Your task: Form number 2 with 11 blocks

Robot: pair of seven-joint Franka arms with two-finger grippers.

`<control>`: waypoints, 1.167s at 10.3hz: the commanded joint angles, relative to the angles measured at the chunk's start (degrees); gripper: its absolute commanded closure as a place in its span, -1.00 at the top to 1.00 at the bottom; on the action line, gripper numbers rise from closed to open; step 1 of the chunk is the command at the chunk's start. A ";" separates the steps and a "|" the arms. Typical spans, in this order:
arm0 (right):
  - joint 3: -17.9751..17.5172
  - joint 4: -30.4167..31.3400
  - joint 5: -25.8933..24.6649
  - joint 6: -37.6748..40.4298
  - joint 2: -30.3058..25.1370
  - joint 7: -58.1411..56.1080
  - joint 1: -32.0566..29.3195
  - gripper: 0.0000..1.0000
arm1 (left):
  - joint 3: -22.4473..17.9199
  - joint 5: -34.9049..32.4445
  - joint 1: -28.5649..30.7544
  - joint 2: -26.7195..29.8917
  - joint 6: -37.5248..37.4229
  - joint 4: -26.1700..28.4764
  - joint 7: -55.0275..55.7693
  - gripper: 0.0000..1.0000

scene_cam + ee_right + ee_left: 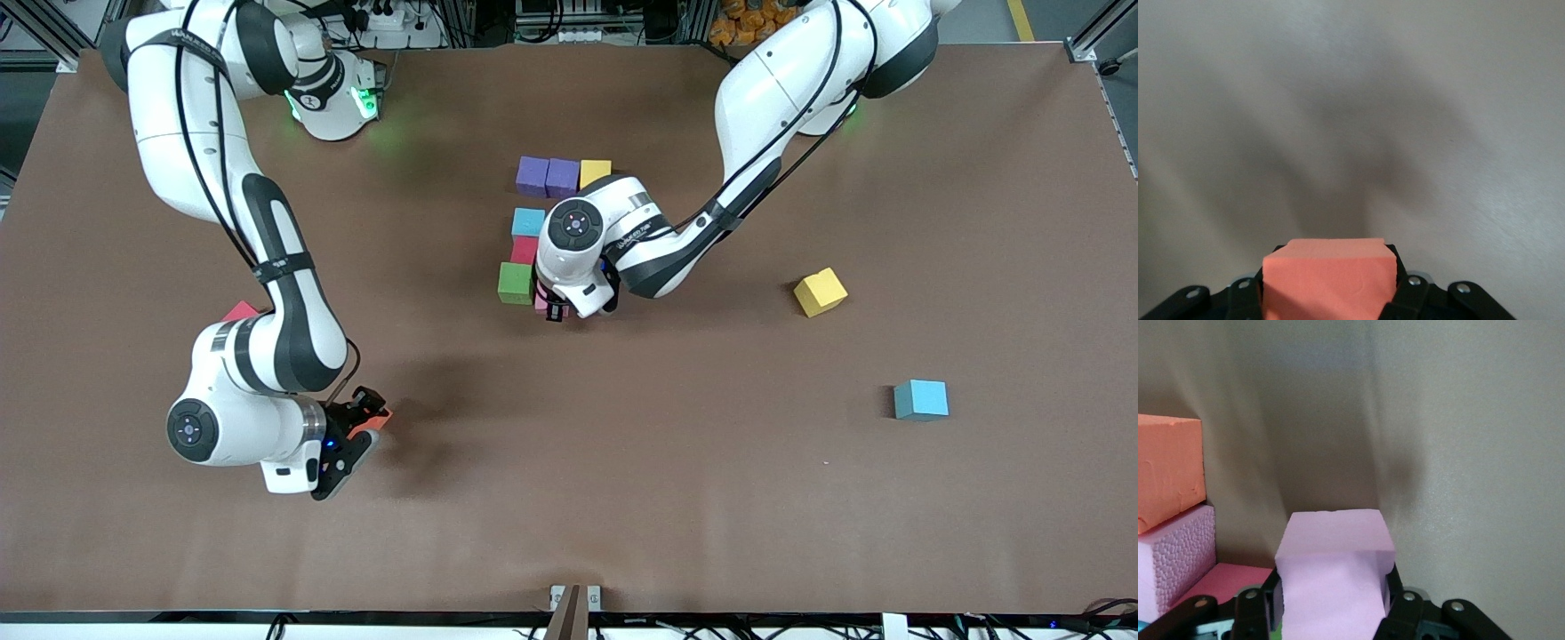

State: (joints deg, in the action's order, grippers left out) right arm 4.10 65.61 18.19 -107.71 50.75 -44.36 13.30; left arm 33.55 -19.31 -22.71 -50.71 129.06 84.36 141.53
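The partly built number 2 lies mid-table: two purple blocks (532, 175) (562, 177) and a yellow one (595, 172) in a row, with light blue (528, 221), red (524, 250) and green (515, 283) blocks nearer the camera. My left gripper (556, 308) (1335, 600) is shut on a pink block (1335, 573), low beside the green block. Next to it the left wrist view shows an orange block (1168, 473) and another pink block (1175, 560). My right gripper (360, 431) (1328, 287) is shut on an orange block (371, 420) (1328, 280) above bare table toward the right arm's end.
A loose yellow block (820, 292) and a loose light blue block (920, 399) lie toward the left arm's end. A reddish-pink block (240, 311) peeks out from under the right arm. The left arm's wrist covers part of the figure.
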 commanded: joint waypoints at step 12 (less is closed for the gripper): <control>-0.14 37.19 -0.61 -11.89 -25.24 0.15 8.30 -0.36 | -0.15 -1.96 0.04 2.64 0.75 4.41 3.49 -1.00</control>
State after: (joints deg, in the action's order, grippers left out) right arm 3.60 95.17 18.02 -116.05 30.87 -44.38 19.22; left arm 33.55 -19.72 -22.71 -49.49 129.21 86.38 143.02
